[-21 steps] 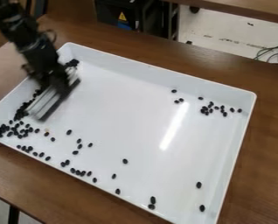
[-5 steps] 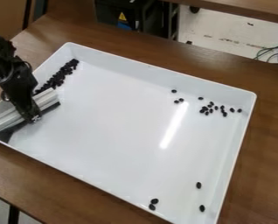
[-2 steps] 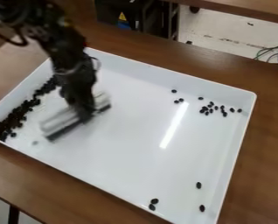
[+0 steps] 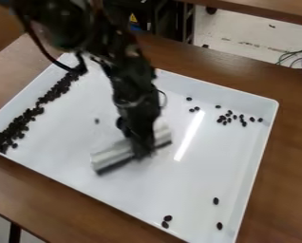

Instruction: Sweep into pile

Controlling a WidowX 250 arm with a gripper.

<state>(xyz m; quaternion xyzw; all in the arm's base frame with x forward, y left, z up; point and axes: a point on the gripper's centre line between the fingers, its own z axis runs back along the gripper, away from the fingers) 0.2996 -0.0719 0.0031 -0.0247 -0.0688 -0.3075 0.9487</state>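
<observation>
Brown wood-look worktop (image 4: 290, 156), edges visible approx. 1 and 7–8 o'clock, w/ a lg. white rect. tray (image 4: 230, 152) directly on it, set at an angle, corners approx. 2 and 9 o'clock.

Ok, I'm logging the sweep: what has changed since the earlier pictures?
The pincer and its sweeper moved from the left of the tray to its middle. Most beans strewn along the near edge joined the pile on the left. Nothing was let go. The far-right beans stayed put.
</observation>
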